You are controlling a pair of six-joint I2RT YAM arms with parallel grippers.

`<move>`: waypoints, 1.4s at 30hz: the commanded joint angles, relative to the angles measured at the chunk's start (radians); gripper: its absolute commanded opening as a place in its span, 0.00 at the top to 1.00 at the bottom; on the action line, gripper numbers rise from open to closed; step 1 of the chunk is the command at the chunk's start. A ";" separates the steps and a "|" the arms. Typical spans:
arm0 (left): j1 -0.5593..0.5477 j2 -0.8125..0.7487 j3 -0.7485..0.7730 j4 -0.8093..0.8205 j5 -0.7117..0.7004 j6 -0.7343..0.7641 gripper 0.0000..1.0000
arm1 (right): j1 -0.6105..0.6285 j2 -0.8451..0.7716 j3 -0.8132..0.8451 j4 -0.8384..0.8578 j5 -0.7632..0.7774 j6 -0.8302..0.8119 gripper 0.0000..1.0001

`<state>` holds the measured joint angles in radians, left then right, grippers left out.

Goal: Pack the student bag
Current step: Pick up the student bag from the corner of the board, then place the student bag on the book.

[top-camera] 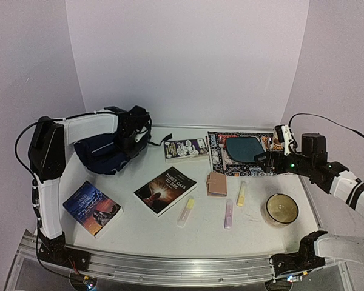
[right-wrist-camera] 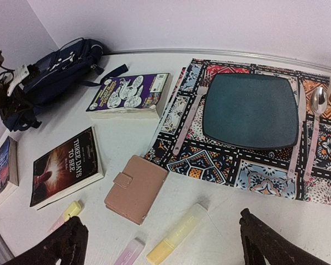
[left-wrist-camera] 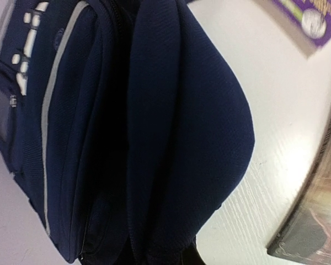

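Observation:
The student bag [top-camera: 103,154], dark navy with pale stripe trim, lies at the table's back left. It also shows at the far left of the right wrist view as the student bag [right-wrist-camera: 60,72]. My left gripper [top-camera: 132,140] sits at its right rim. In the left wrist view the bag's navy fabric [left-wrist-camera: 171,138] fills the left and middle of the frame, and its folds bunch together right at the jaws, which look shut on the cloth. The fingers themselves are hidden. My right gripper [right-wrist-camera: 163,221] hangs open over the table's right side, above a yellow highlighter [right-wrist-camera: 176,234], holding nothing.
"Three Days to See" book [top-camera: 165,190], a blue book [top-camera: 92,207] and a purple book [top-camera: 185,148] lie on the table. Around them are a pink wallet [top-camera: 217,183], three highlighters [top-camera: 229,214], a bowl [top-camera: 282,209] and a patterned mat [top-camera: 221,159] with a teal plate [top-camera: 242,148] and cutlery.

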<state>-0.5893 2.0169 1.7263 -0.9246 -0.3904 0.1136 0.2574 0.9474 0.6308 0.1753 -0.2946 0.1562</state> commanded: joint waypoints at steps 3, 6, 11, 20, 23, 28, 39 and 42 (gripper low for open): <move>-0.019 -0.195 0.247 -0.150 0.075 -0.084 1.00 | 0.030 -0.012 0.095 -0.025 -0.052 -0.007 0.05; -0.043 -0.255 0.249 -0.175 0.149 -0.125 1.00 | 0.048 -0.004 0.116 -0.037 -0.065 -0.006 0.05; -0.132 -0.352 0.186 -0.178 0.204 -0.224 1.00 | 0.087 0.026 0.160 -0.057 -0.078 -0.010 0.05; -0.426 -0.385 -0.060 -0.144 0.094 -0.370 1.00 | 0.146 0.129 0.234 -0.057 -0.155 -0.062 0.05; -0.526 -0.387 -0.162 -0.086 0.051 -0.402 1.00 | 0.164 0.170 0.261 -0.053 -0.184 -0.090 0.04; -0.649 -0.402 -0.336 0.092 0.024 -0.457 0.98 | 0.195 0.255 0.302 -0.045 -0.274 -0.177 0.04; -0.721 -0.408 -0.396 0.165 0.022 -0.587 0.37 | 0.248 0.459 0.364 -0.042 -0.434 -0.437 0.10; -0.721 -0.456 -0.409 0.177 0.023 -0.636 0.28 | 0.259 0.507 0.384 -0.045 -0.456 -0.517 0.12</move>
<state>-1.3106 1.6603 1.3003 -0.8266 -0.3272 -0.4303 0.5008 1.4040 0.9569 0.1272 -0.6660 -0.2100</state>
